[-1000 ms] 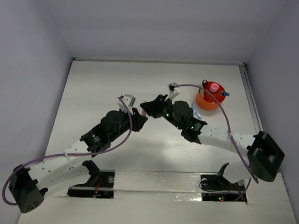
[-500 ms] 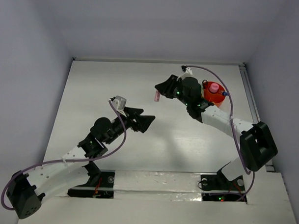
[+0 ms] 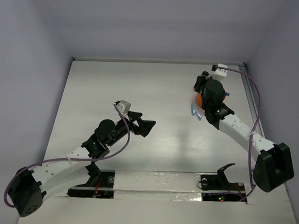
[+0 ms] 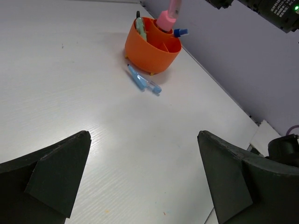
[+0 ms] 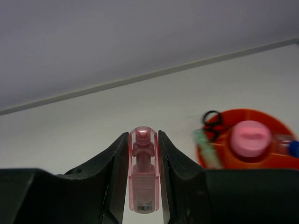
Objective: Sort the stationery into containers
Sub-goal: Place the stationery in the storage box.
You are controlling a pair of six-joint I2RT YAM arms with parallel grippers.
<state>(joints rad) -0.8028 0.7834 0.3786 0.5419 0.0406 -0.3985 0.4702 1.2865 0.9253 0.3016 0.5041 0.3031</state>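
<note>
Your right gripper (image 5: 143,140) is pinching a pink stick (image 5: 143,182) upright, hovering near the red-orange bowl (image 4: 149,55) (scissors (image 5: 212,119) and a pink-capped bottle (image 5: 252,138) are sitting inside), so you are probably needing to carry it over the rim and let go, while your left gripper (image 4: 144,140) is hanging spread wide and empty, facing the blue sticks (image 4: 144,80) lying just beside that bowl.

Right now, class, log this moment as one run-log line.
left gripper: open, empty | right gripper: shut on pink stick, over bowl | blue pen: lying beside bowl
</note>
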